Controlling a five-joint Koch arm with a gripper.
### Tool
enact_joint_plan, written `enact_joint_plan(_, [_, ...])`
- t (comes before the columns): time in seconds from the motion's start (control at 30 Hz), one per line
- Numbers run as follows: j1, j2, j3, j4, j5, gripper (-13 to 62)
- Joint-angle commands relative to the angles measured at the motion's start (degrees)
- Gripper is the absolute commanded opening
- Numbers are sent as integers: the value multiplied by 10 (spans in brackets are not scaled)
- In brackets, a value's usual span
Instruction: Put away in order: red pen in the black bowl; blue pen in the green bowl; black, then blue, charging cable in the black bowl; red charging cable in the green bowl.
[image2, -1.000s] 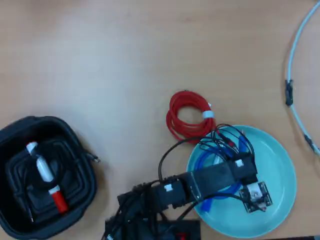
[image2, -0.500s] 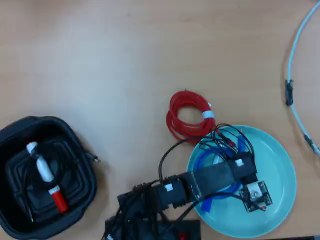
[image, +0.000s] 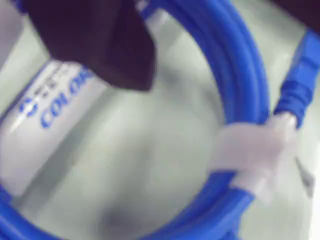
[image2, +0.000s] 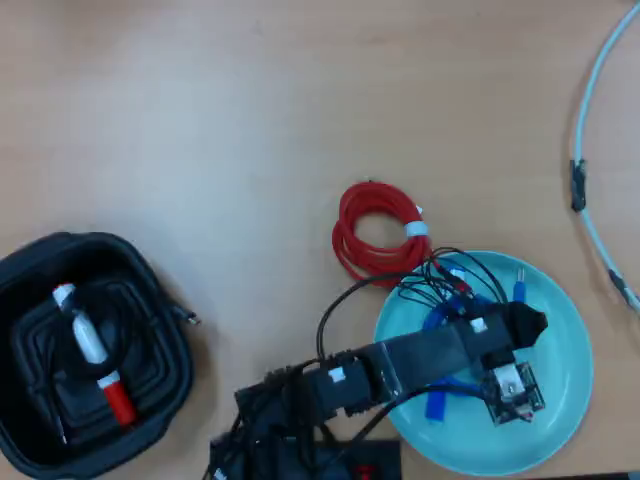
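Note:
The blue charging cable (image: 235, 75), coiled with a white tie, lies in the green bowl (image2: 565, 400) beside the blue pen (image: 45, 120). My gripper (image: 220, 45) hangs open just above the bowl floor, one dark jaw at the upper left and the other at the upper right, with a strand of the blue coil between them. In the overhead view the gripper (image2: 520, 328) is over the bowl's middle and the arm hides most of the coil. The red charging cable (image2: 378, 235) rests on the table just beyond the bowl. The red pen (image2: 95, 355) lies in the black bowl (image2: 150, 270) on a black cable.
A pale thin hose (image2: 585, 130) curves along the right edge of the table. The arm's base and its black wires (image2: 300, 400) sit at the bottom edge between the two bowls. Bare wooden table (image2: 250, 120) spreads across the top and left.
The gripper has swung over the bowl's middle, its dark tip now showing to the right of the arm. The blue coil has shifted, and a blue plug now shows near the bowl's far rim.

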Motion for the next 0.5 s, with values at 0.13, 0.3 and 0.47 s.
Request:
enact_joint_plan(0.13, [-40,146,-66,25,-4,552])
enact_joint_plan(0.3, [-116,222,-65,27,-47,554])
enact_joint_plan(0.47, [-246,229,-54,73,-47,552])
